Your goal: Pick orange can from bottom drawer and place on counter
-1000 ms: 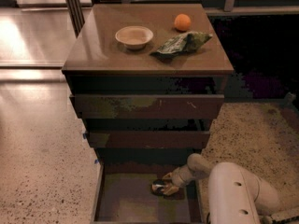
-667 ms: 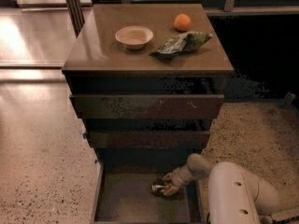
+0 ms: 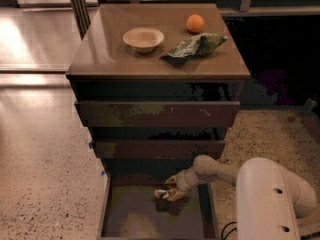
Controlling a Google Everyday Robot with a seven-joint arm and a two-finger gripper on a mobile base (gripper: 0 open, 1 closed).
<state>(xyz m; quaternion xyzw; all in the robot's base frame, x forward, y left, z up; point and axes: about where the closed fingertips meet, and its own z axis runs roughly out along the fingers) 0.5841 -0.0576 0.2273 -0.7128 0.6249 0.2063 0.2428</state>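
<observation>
The bottom drawer (image 3: 125, 219) is pulled out at the foot of the dark cabinet. The orange can (image 3: 163, 194) is held in my gripper above the drawer's greyish floor near the middle, its silvery end showing. My gripper (image 3: 171, 189) reaches down into the drawer from the right and sits right at the can, touching it. The white arm comes in from the lower right. The counter (image 3: 100, 54) is the glossy brown cabinet top above.
On the counter stand a white bowl (image 3: 143, 38), an orange fruit (image 3: 195, 23) and a green foil snack bag (image 3: 194, 46). Two narrower drawer fronts (image 3: 157, 114) sit partly out above the bottom drawer. Speckled floor surrounds the cabinet.
The gripper has lifted the can off the drawer's floor, with a slight shift to the left. Nothing on the counter has moved.
</observation>
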